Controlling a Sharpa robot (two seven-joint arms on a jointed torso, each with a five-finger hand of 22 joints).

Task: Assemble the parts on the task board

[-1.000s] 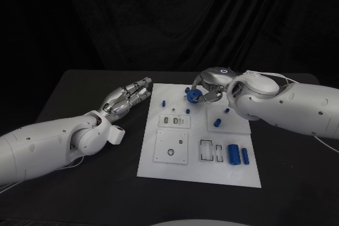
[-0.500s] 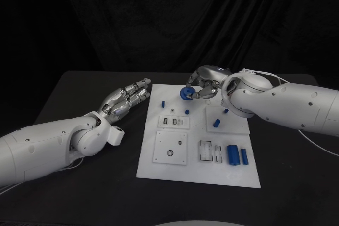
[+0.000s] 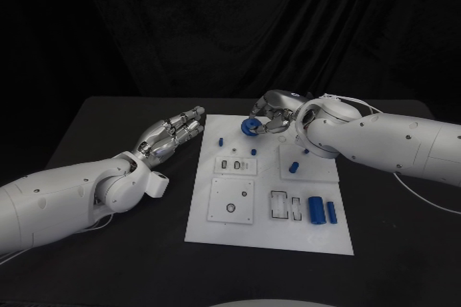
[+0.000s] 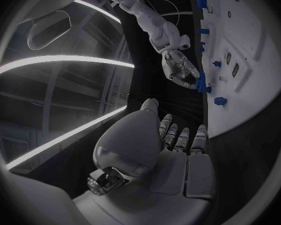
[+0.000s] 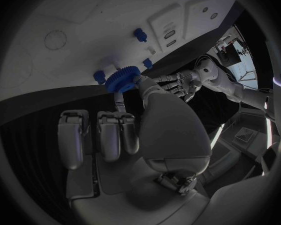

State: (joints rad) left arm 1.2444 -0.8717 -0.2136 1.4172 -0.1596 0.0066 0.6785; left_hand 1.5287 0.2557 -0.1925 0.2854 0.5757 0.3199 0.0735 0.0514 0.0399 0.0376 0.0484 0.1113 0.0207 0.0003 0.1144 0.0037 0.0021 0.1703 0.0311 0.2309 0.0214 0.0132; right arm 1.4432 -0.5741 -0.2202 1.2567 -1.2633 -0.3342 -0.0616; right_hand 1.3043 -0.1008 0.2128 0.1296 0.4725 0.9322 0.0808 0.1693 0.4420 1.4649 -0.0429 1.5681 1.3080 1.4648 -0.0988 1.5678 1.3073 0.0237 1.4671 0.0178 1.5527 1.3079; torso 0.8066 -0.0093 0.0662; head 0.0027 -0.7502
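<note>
The task looks barely begun: the right hand [image 3: 272,115] pinches a blue gear [image 3: 249,126] above the task board's [image 3: 272,237] far edge, loose parts [image 3: 323,210] unplaced, while the left hand [image 3: 175,133] hovers empty, fingers apart.

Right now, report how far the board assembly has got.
Done: little that I can confirm. In hand: the right robot hand holds a blue gear above the task board's far edge. Left: two blue cylinders still lie loose near the board's right side; the left robot hand waits open.
</note>
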